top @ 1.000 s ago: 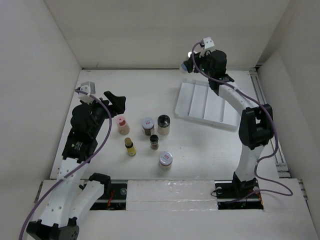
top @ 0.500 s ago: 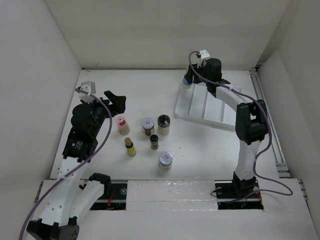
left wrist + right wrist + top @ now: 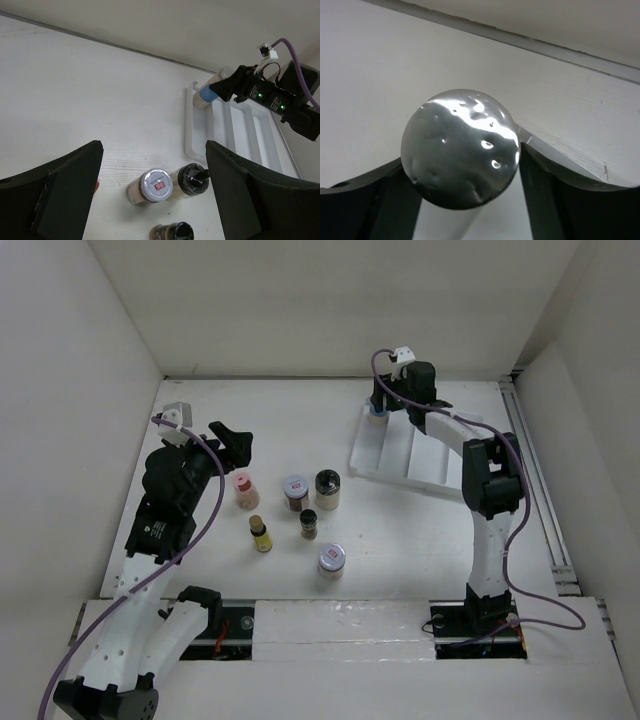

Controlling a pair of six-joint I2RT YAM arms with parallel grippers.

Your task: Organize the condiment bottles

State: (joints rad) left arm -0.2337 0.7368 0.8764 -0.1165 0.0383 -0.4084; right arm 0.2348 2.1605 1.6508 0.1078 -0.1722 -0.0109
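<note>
Gripping a silver-lidded jar (image 3: 460,147), right fingers (image 3: 560,200) held it at the far-left corner of the tray (image 3: 425,455), likely starting a row. Left fingers (image 3: 65,190) hung spread, empty, beside six bottles (image 3: 309,523) clustered on the table (image 3: 400,530).

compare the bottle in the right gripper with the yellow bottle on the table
The held bottle is clamped in the right gripper at the white tray's far left corner; the yellow bottle stands free on the table, ungripped. The held bottle has a silver lid and a blue band; the yellow bottle has a tan-gold cap. Both are small condiment bottles.
</note>
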